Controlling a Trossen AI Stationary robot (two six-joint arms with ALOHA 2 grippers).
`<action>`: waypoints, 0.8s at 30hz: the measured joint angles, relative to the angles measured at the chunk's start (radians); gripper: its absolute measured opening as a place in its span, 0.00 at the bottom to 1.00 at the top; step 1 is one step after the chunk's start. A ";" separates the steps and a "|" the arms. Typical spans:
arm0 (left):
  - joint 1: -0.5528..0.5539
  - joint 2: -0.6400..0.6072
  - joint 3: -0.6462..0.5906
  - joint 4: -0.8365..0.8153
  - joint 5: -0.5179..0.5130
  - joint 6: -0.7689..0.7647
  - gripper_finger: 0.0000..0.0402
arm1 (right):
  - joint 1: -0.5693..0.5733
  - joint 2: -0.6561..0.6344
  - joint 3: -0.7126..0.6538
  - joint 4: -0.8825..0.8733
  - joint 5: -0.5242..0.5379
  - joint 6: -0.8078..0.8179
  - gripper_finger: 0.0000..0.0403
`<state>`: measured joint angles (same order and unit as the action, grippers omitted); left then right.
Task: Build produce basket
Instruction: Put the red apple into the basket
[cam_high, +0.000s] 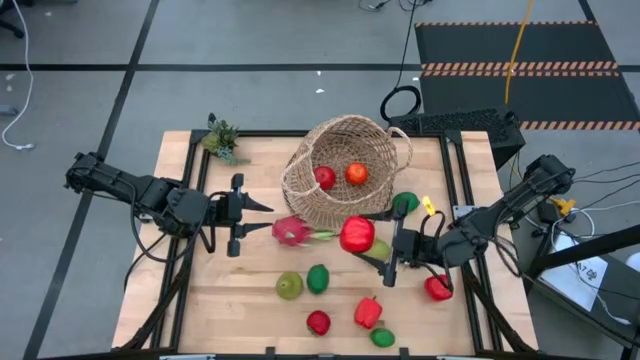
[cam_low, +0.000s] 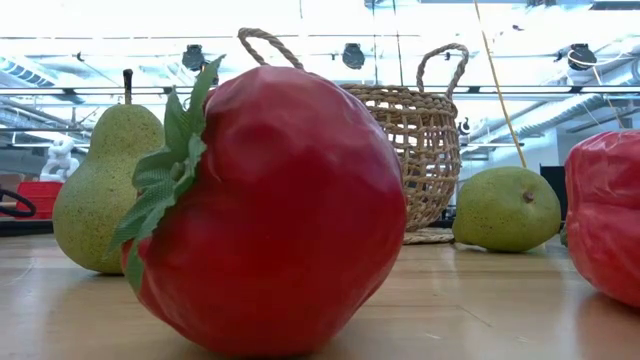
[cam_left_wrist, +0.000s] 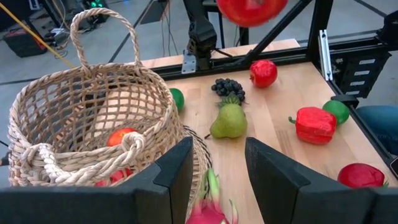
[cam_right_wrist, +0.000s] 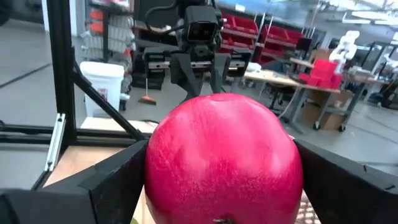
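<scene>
Now the right gripper (cam_high: 378, 250), fingers clamped wide on a red apple (cam_high: 357, 234), should carry it toward twelve o'clock over the upright basket (cam_high: 345, 158) before releasing, while the left gripper (cam_high: 262, 217) waits half-open.

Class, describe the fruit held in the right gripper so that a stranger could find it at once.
Start at the wicker basket standing upright. Just in front of it, the right gripper holds a big red apple off the table. It is the only fruit gripped.
</scene>
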<state>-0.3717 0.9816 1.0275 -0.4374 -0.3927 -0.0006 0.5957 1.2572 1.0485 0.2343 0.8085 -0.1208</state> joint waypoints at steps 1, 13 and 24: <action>0.000 0.000 0.000 0.000 0.000 0.000 0.37 | 0.000 0.000 -0.031 0.062 0.000 -0.016 0.92; 0.000 0.000 0.000 -0.002 0.000 -0.010 0.37 | -0.013 -0.017 -0.336 0.577 0.000 -0.111 0.92; 0.000 0.000 0.000 -0.008 0.002 -0.048 0.37 | -0.018 -0.076 -0.398 0.579 -0.136 -0.075 0.92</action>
<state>-0.3719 0.9813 1.0275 -0.4458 -0.3912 -0.0482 0.5777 1.1816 0.6502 0.8136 0.6724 -0.1955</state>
